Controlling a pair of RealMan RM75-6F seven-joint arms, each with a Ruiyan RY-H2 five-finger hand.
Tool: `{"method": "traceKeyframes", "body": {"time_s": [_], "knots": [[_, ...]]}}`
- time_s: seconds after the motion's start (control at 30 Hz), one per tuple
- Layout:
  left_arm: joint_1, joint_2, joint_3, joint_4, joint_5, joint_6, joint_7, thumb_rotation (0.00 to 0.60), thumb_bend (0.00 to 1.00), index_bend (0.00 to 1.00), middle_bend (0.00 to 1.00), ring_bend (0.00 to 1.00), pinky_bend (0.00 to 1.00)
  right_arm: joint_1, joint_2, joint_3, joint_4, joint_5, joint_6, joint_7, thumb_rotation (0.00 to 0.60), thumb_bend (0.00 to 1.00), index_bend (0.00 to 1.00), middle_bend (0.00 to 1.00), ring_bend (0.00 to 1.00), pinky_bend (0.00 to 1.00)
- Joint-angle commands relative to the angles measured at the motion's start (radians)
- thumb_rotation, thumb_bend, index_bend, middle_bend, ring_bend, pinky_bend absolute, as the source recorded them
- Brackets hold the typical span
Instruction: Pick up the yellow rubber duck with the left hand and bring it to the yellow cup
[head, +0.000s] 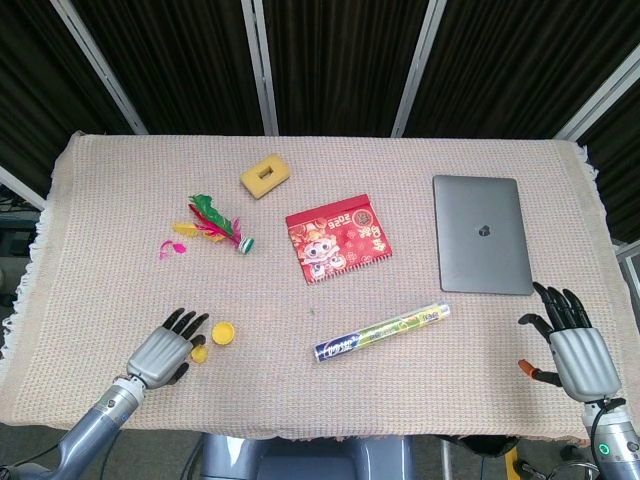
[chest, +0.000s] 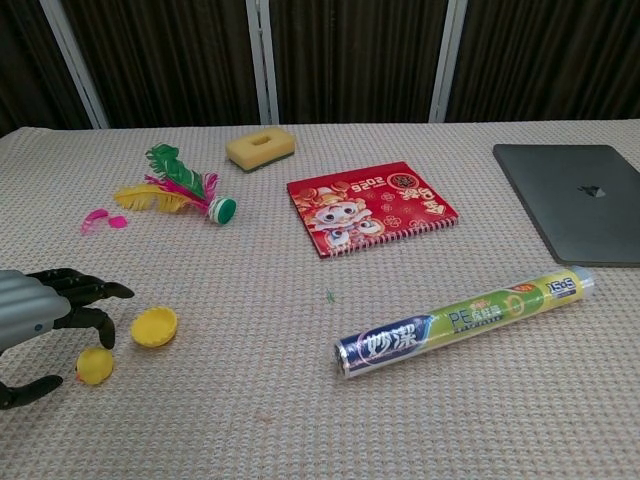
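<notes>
At the left we see our left hand (chest: 45, 320), fingers spread and curved, holding nothing; the small yellow rubber duck (chest: 95, 365) lies on the woven beige tablecloth (chest: 250, 420) just under its fingertips, and whether they touch we cannot tell. The shallow yellow plastic cup (chest: 154, 326) sits just right of the duck. Beyond the cup lie a feathered pink-and-green shuttlecock (chest: 180, 190) and a yellow rectangular sponge (chest: 260, 148). Right of the cup come a red spiral-bound notebook (chest: 370, 205), a plastic-wrap roll in a blue-and-green sleeve (chest: 465, 324) and a closed grey laptop (chest: 575, 200). Farthest from the cup, our right hand (head: 572, 345) rests with fingers apart, empty.
</notes>
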Motion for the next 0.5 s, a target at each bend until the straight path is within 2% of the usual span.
{"method": "traceKeyframes", "body": {"time_s": [0.03, 0.5], "knots": [[0.001, 0.002, 0.005, -0.002, 0.005, 0.001, -0.001, 0.6, 0.45, 0.27, 0.0, 0.0, 0.0, 0.0, 0.0, 0.0, 0.001, 0.0, 0.0, 0.0, 0.6, 0.0, 0.37, 0.0, 0.0, 0.0], [0.009, 0.02, 0.017, -0.003, 0.008, 0.012, -0.009, 0.6, 0.45, 0.27, 0.0, 0.0, 0.0, -0.001, -0.001, 0.001, 0.001, 0.0, 0.002, -0.004, 0.6, 0.0, 0.38, 0.0, 0.0, 0.0]]}}
